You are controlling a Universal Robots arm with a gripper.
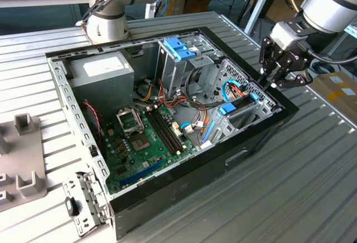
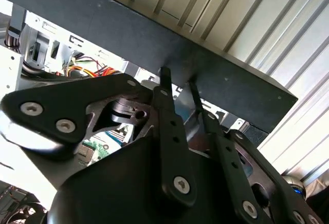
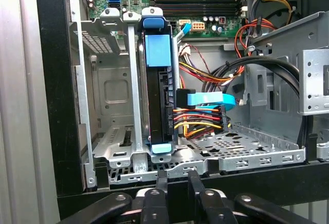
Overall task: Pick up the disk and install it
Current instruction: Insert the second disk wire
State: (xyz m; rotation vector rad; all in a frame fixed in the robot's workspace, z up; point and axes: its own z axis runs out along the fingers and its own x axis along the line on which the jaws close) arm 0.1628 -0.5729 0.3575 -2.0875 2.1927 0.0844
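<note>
The disk [image 3: 157, 100] stands on edge in a slot of the silver drive cage [image 3: 110, 85], inside the open computer case, with blue frame pieces at both of its ends. The exterior view has the disk [image 1: 241, 105] in the case's corner on the exterior view's right. My gripper [image 1: 271, 84] hovers just outside and above that corner, apart from the disk. Its two black fingers lie close together with nothing between them in both wrist views, where the gripper [image 3: 178, 178] [image 2: 178, 82] sits over the black case wall [image 3: 247, 185].
A blue data cable [image 3: 211, 99] and coloured power wires [image 3: 198, 124] plug in beside the disk. The case holds a motherboard [image 1: 150, 137], a grey power supply [image 1: 100, 70] and a blue latch on a metal cage [image 1: 179, 48]. A second arm's base [image 1: 109, 20] stands behind.
</note>
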